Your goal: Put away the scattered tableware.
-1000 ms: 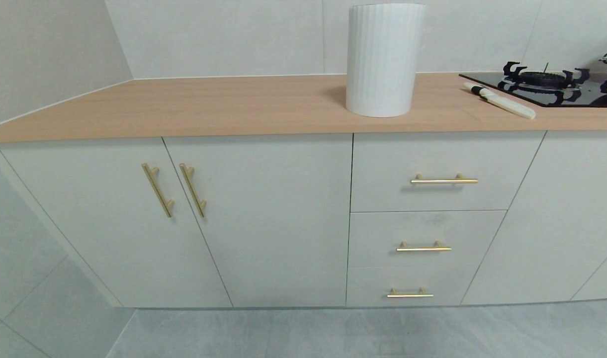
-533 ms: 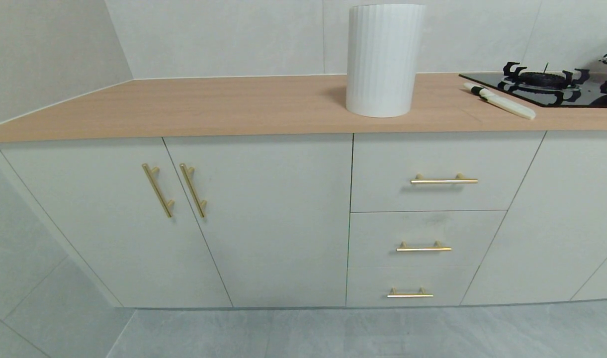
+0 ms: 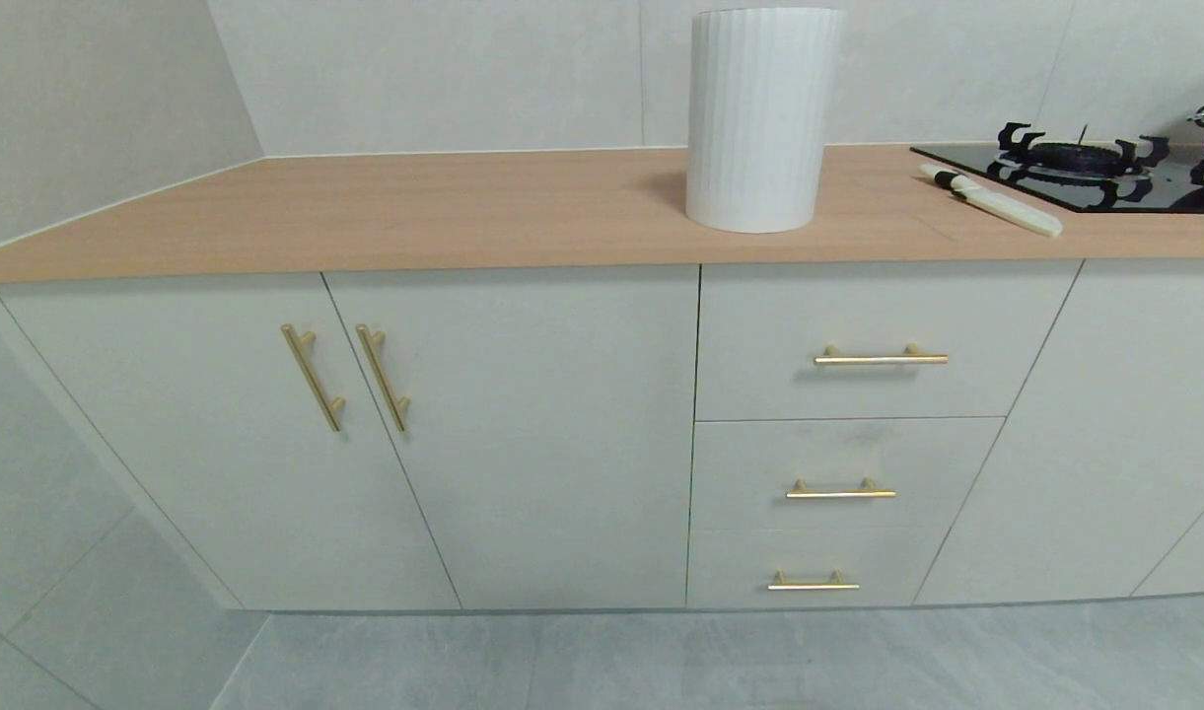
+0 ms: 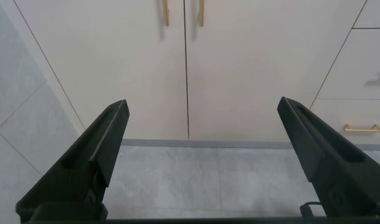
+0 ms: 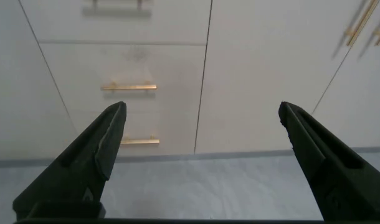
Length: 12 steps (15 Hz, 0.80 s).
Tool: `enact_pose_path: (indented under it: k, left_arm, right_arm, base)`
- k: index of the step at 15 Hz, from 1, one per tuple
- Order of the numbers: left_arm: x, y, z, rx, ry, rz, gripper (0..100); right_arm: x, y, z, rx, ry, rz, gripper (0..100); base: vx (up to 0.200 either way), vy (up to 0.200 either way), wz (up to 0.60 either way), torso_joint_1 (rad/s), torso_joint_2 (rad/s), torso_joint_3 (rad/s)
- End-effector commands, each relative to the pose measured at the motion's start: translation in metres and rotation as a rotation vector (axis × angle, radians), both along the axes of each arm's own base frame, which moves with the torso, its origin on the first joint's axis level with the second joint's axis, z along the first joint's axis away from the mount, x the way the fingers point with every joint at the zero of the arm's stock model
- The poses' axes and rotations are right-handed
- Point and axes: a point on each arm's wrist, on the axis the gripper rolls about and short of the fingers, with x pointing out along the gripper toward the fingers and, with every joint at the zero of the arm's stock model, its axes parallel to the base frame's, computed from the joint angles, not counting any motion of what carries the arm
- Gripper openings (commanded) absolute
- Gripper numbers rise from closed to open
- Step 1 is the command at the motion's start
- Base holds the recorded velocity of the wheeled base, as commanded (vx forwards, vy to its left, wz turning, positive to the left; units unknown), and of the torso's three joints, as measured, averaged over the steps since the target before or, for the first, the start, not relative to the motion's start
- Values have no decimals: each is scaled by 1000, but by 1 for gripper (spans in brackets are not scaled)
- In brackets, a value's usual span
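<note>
A cream-white knife (image 3: pixel 991 199) with a dark band on its handle lies on the wooden countertop (image 3: pixel 444 212), close to the hob at the right. A tall white ribbed container (image 3: pixel 757 118) stands on the counter left of the knife. My left gripper (image 4: pixel 202 118) is open, held low before the cabinet doors (image 4: pixel 187 68) with nothing between its fingers. My right gripper (image 5: pixel 202 118) is open as well, low in front of the drawers (image 5: pixel 128 87) and holding nothing.
A black gas hob (image 3: pixel 1085 168) occupies the counter's right end. Below are two cabinet doors with gold handles (image 3: pixel 345 377) and three drawers with gold handles (image 3: pixel 880 358). Grey tiled floor (image 3: pixel 602 661) lies in front.
</note>
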Motion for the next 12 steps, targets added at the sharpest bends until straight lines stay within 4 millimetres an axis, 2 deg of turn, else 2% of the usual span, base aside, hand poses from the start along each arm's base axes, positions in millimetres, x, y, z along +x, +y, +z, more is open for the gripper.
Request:
enact_pose_path:
  k: [1, 2, 12]
  left_arm:
    - [0, 0, 0, 0, 0, 1, 100]
    - [0, 0, 0, 0, 0, 1, 100]
    - [0, 0, 0, 9, 0, -1, 100]
  right_arm:
    - [0, 0, -1, 11, 4, 6, 100]
    - [0, 1, -8, 69, 75, 51, 100]
    - [0, 1, -6, 74, 55, 63, 100]
  base:
    - [0, 0, 0, 0, 0, 0]
    - [0, 0, 0, 0, 0, 0]
    - [0, 0, 0, 0, 0, 0]
